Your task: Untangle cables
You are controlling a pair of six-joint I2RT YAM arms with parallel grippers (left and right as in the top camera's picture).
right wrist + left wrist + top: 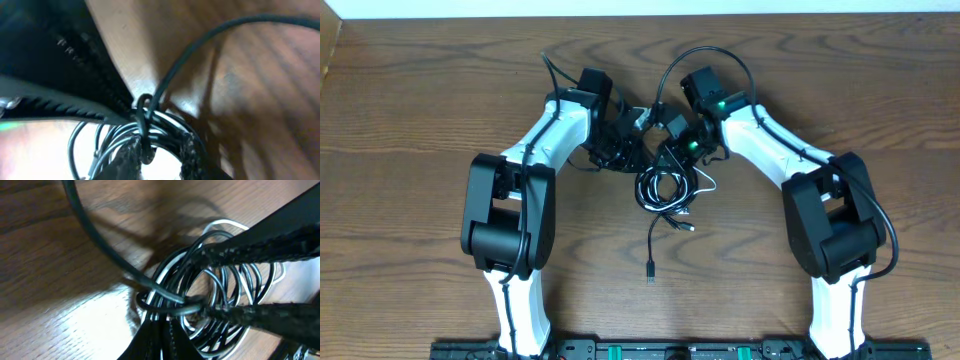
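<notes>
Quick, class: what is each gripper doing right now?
Left gripper: closed on the cables.
Right gripper: cannot be told.

Dark brown wooden tabletop (420, 90) with long horizontal grain and faint plank seams, narrow white strip (640, 8) along its far edge, bright glare patches (100, 310) on the glossy wood in both wrist views, corner at upper left slightly darker.

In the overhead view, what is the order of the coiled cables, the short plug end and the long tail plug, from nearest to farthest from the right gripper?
1. coiled cables, directly below the right gripper.
2. short plug end, below the coil, slightly to the right.
3. long tail plug, lowest in the picture, well apart from the coil.
</notes>
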